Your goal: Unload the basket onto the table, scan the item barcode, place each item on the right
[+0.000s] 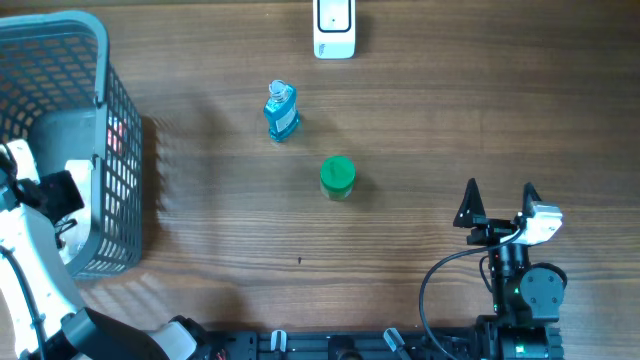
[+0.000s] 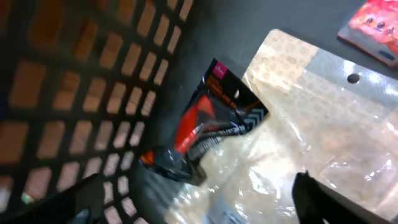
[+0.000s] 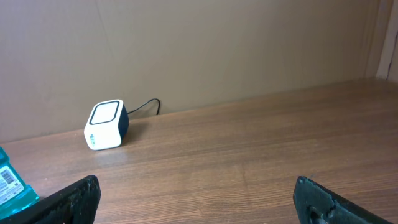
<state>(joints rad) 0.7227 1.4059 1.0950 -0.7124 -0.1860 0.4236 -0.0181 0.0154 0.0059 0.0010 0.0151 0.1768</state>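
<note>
Picking one thing out of the gray basket looks like the step in hand. The basket sits at the left end of the bench. The left pincer hangs inside it, wide open, holding nothing. Under it lie a big see-through pouch and a small black and orange packet, touching each other. A red packet lies farther off. I cannot tell which one is meant, but the pouch is nearest the fingers.

To do it well, go down slowly, keep the fingers off the basket wall, and pinch just one thing by its edge, not two. Hold it so its barcode can face the white scanner at the far side of the bench. A blue bottle and a green jar stand in the middle, so lift high over them. The right pincer waits open and empty at the near right.
</note>
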